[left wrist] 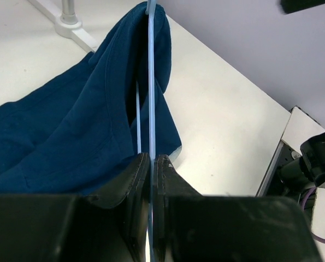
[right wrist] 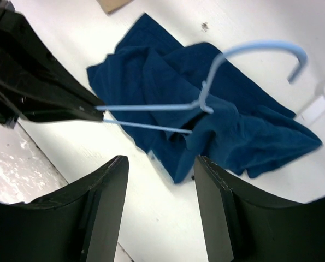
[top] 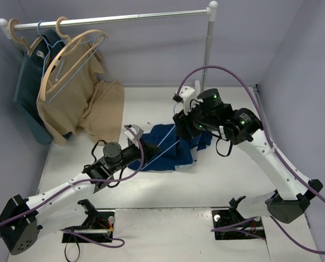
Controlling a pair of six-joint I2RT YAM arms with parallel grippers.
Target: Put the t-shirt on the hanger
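**Light-blue hanger pinched at one end, shirt only half on it**

The navy shirt is lying crumpled in the middle of the table, between the two arms. The thin hanger pokes out of it toward the left arm.

The left gripper is clamped tight on the bare end of the hanger, with the wire squeezed right between its fingers. In the left wrist view the hanger runs straight away from the fingers, and the shirt is draped over its far end.

From the right wrist view, the half of the hanger near the left gripper is bare wire. The cloth is bunched over the other half, from about the neck on. The hook curves up clear of the cloth. Most of the shirt is crumpled on the table.

The right gripper hangs above the shirt with its fingers spread and nothing between them. It isn't touching the cloth or the hanger.

At the back left, a rail carries a tan garment on a wooden hanger, with a dark teal one just behind it. Both are well apart from the shirt.
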